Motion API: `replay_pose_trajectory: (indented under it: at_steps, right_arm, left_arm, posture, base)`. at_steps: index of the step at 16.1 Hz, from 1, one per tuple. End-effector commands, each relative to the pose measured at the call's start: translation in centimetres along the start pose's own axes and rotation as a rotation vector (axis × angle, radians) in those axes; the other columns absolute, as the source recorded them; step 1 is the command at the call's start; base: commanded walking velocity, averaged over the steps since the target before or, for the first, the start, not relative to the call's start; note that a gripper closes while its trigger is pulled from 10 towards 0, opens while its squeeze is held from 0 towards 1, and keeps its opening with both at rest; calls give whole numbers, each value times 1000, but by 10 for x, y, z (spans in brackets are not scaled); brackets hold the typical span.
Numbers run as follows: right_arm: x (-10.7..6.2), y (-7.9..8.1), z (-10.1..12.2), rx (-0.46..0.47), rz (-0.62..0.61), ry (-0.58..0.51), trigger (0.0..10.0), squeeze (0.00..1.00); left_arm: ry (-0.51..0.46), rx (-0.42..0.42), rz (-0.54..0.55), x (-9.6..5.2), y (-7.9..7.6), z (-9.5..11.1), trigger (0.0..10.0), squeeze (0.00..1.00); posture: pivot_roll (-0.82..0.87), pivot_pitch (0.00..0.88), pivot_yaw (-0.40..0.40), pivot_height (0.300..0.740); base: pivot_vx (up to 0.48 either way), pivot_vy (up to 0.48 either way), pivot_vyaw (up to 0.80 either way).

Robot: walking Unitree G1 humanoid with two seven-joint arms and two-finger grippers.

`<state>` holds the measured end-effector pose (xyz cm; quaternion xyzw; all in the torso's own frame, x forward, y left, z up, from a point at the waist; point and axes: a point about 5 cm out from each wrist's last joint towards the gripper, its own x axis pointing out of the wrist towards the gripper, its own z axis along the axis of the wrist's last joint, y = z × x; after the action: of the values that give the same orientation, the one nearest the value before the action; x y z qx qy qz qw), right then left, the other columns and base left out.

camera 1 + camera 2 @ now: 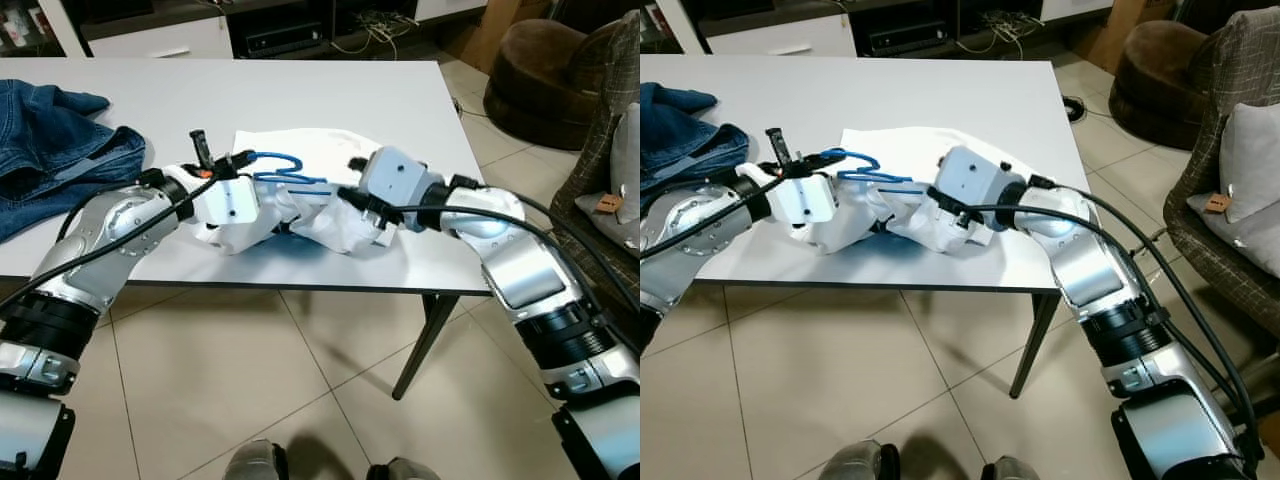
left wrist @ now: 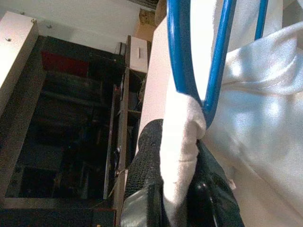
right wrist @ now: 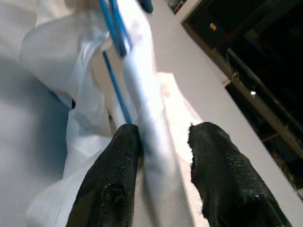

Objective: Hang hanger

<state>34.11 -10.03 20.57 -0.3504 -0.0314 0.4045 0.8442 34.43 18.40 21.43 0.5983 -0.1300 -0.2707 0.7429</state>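
Observation:
A blue hanger (image 1: 270,154) lies on the white table (image 1: 350,90) with a crumpled white garment (image 1: 300,140) on it. My left gripper (image 1: 260,195) comes in from the left and is shut on a fold of the garment right by the hanger's blue loop (image 2: 213,85); the pinched cloth bulges between its fingers (image 2: 147,156). My right gripper (image 1: 338,203) reaches in from the right, buried in the cloth. Its two black fingers (image 3: 116,161) stand open around a white fold beside a blue hanger bar (image 3: 116,92). Much of the hanger is hidden under the garment.
Blue jeans (image 1: 50,140) lie on the table's left end. A brown pouf (image 1: 535,75) and a checked armchair (image 1: 1240,150) with a cushion stand to the right. A low media cabinet (image 1: 270,35) runs behind the table. The tiled floor (image 1: 250,380) is in front.

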Motion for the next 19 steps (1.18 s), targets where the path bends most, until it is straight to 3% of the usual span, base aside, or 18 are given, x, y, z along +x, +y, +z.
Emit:
replay_pose_trajectory:
  at_steps: [1,2,4,5,6,12,14,15,19]
  right_arm:
    - [2,4,1,-2,28,-6,4235,75]
    - [5,9,1,20,60,-16,0,0]
    - [6,16,-2,40,102,-4,0,0]
    - [6,17,-2,35,108,-5,2627,0]
    - [7,14,-2,36,88,-8,0,0]
    - [4,7,1,25,52,-26,0,0]
    - [3,6,2,23,47,-30,0,0]
    - [3,7,2,23,47,-33,0,0]
    - [2,6,4,32,40,-42,0,0]
  left_arm:
    - [-30,20,5,1,0,6,10000,0]
    - [-47,15,18,2,1,8,10000,0]
    - [-60,6,30,3,1,9,10000,0]
    - [-58,8,28,2,0,8,10000,0]
    - [-54,14,23,1,-2,6,10000,0]
    - [-63,19,36,2,-2,7,10000,0]
    - [-100,-62,18,0,-3,9,10000,0]
    - [-126,-92,30,-3,0,11,10000,1000]
    - [-154,-132,42,-5,0,12,10000,1000]
  posture:
    - [-43,20,42,740]
    - [-41,19,42,740]
    - [-39,17,42,740]
    - [-38,17,42,740]
    - [-40,15,43,740]
    - [-45,13,38,740]
    - [-50,14,34,740]
    - [-50,15,34,740]
    - [-48,18,35,740]
  base:
    - [0,0,0]
    - [0,0,0]
    - [0,0,0]
    - [0,0,0]
    - [0,0,0]
    - [0,0,0]
    - [0,0,0]
    - [0,0,0]
    - [0,0,0]
